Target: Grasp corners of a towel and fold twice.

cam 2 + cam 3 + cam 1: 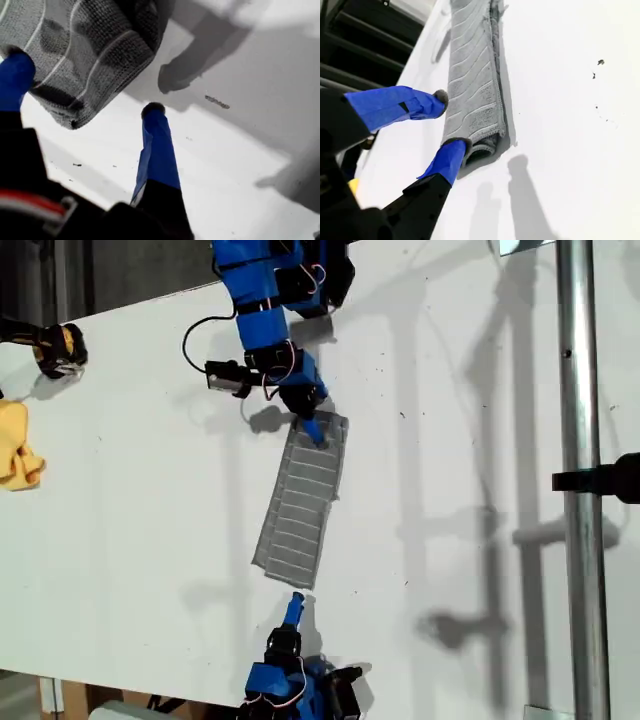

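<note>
Folded towel [300, 505] lengthwise between both arms

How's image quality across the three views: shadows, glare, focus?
Exterior view: hard arm shadows on the white table, bright but readable, towel stripes sharp. First wrist view: towel close and soft, dark shadow bands across the table. Second wrist view: my second gripper slightly blurred, table near washed out, two finger shadows.

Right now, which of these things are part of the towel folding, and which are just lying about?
Part of the job: the striped grey towel, my first gripper, my second gripper.
Just lying about: the yellow cloth, the metal pole.
</note>
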Motion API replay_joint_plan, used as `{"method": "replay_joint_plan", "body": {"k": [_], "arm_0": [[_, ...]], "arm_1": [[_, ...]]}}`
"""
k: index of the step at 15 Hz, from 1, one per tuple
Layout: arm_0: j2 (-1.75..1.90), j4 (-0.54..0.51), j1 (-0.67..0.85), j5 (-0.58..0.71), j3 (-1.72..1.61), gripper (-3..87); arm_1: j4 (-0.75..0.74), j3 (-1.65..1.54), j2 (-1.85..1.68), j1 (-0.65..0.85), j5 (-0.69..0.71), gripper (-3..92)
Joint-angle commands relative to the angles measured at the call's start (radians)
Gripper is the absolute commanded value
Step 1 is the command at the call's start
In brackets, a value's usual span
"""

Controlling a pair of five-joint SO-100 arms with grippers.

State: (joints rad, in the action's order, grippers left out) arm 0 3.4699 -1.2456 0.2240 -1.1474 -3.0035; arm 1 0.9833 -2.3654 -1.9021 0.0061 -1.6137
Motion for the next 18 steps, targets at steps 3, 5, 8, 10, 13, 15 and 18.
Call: {"method": "replay_joint_plan", "body": {"k": [3, 5, 8, 10, 13, 15, 18], "arm_0": [[0.005, -0.012, -0.028, -0.018, 0.026, 12.3], [0.005, -0.012, -0.028, -0.023, 0.021, 12.0], [0.005, -0.012, -0.028, -0.025, 0.026, 11.9], [0.005, -0.014, -0.031, -0.031, 0.026, 11.7], [0.005, -0.015, -0.034, -0.034, 0.026, 11.6], [0.005, -0.017, -0.037, -0.037, 0.028, 11.5], [0.005, -0.017, -0.041, -0.038, 0.028, 11.4]], "arm_1": [[-0.095, 0.129, 0.186, 0.005, 0.037, 42.1], [-0.084, 0.232, 0.302, 0.017, 0.071, 40.4], [-0.074, 0.318, 0.380, 0.049, 0.137, 31.6], [-0.074, 0.357, 0.408, 0.069, 0.144, 10.8], [-0.043, 0.419, 0.454, 0.115, 0.227, 10.7], [-0.040, 0.394, 0.419, 0.144, 0.252, 5.7], [-0.035, 0.212, 0.190, 0.158, 0.236, 0.0]]}}
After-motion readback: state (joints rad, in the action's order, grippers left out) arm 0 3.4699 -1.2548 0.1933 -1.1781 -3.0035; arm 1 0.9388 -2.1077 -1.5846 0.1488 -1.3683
